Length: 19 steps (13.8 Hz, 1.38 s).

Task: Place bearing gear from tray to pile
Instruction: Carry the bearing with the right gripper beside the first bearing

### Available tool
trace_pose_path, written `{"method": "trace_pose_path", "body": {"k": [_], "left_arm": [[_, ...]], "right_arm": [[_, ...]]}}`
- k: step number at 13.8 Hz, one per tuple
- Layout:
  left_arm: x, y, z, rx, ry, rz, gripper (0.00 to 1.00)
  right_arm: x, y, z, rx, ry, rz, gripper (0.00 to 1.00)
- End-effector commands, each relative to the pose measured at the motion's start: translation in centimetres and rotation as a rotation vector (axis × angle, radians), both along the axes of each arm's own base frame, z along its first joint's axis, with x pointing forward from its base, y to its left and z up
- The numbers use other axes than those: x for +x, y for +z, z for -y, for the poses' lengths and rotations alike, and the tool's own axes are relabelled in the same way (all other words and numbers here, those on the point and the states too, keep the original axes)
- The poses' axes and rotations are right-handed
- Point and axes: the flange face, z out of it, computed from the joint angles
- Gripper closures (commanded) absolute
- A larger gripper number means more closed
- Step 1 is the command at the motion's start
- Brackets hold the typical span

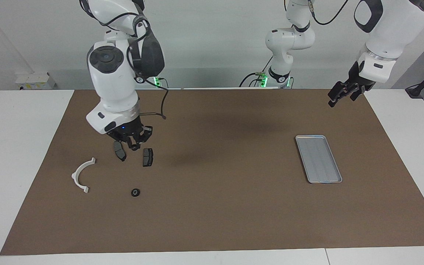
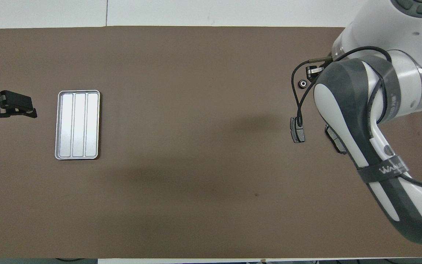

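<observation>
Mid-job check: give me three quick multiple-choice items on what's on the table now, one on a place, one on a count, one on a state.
1. Where is the bearing gear?
A. in the tray
B. on the mat by the white bracket
C. in a gripper

2. How many brake pads lie on the mat?
A. one
B. two
C. four

3. What is the tray's state?
A. empty
B. holding a pad
C. overturned

Answers:
1. B, it lies on the mat close to the white bracket.
2. B, one pad and a second lie under the right gripper.
3. A, only its bare ribs show.
</observation>
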Motion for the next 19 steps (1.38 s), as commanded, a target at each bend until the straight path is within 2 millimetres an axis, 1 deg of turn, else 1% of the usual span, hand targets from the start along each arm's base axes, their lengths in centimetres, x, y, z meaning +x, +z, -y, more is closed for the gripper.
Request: {"method": "trace_pose_path", "body": {"k": [1, 2, 3, 4, 5, 6, 8, 9, 10, 11, 13, 15, 17, 18, 19], "left_arm": [[0.1, 0.2, 0.1, -0.011, -0.004, -0.01, 0.0], [0.1, 0.2, 0.1, -0.011, -0.004, -0.01, 0.0], [0.0, 0.0, 0.1, -0.012, -0.004, -0.018, 0.0], [-0.1, -0.2, 0.1, -0.012, -0.002, -0.021, 0.0], [-0.1, -0.3, 0.0, -0.012, -0.001, -0.023, 0.0], [-0.1, -0.3, 0.1, -0.011, -0.002, -0.023, 0.0], [-0.1, -0.3, 0.0, -0.011, -0.001, -0.023, 0.0], [-0.1, -0.3, 0.0, -0.011, -0.001, -0.023, 0.0], [-0.1, -0.3, 0.0, -0.011, -0.001, -0.024, 0.0], [-0.1, -0.3, 0.1, -0.012, -0.002, -0.023, 0.0], [-0.1, -0.3, 0.0, -0.011, -0.001, -0.023, 0.0], [-0.1, -0.2, 0.0, -0.011, -0.001, -0.021, 0.0], [-0.1, -0.3, 0.0, -0.011, -0.001, -0.023, 0.0], [-0.1, -0.3, 0.0, -0.011, -0.001, -0.023, 0.0], [-0.1, -0.3, 0.0, -0.012, -0.001, -0.023, 0.0]], "right_arm": [[0.4, -3.7, 2.9, 0.015, 0.063, 0.018, 1.0], [0.5, -5.3, 3.6, 0.017, 0.069, 0.028, 1.0], [0.7, -7.5, 4.7, 0.018, 0.065, 0.041, 1.0], [0.8, -9.4, 5.5, 0.019, 0.062, 0.06, 1.0], [1.1, -11.9, 5.9, 0.022, 0.07, 0.079, 1.0], [1.5, -14.2, 7.0, 0.021, 0.066, 0.101, 1.0], [2.0, -16.8, 8.0, 0.018, 0.059, 0.099, 1.0], [2.5, -18.0, 8.8, 0.018, 0.079, 0.116, 1.0], [2.7, -19.2, 10.3, 0.017, 0.081, 0.12, 1.0], [2.9, -19.9, 11.1, 0.017, 0.079, 0.13, 1.0], [3.2, -21.3, 11.5, 0.019, 0.077, 0.138, 1.0], [3.2, -22.0, 11.4, 0.022, 0.074, 0.137, 1.0], [3.3, -22.3, 12.3, 0.023, 0.065, 0.152, 1.0], [3.3, -22.8, 12.3, 0.023, 0.067, 0.147, 1.0], [3.3, -22.9, 12.4, 0.023, 0.071, 0.147, 1.0]]}}
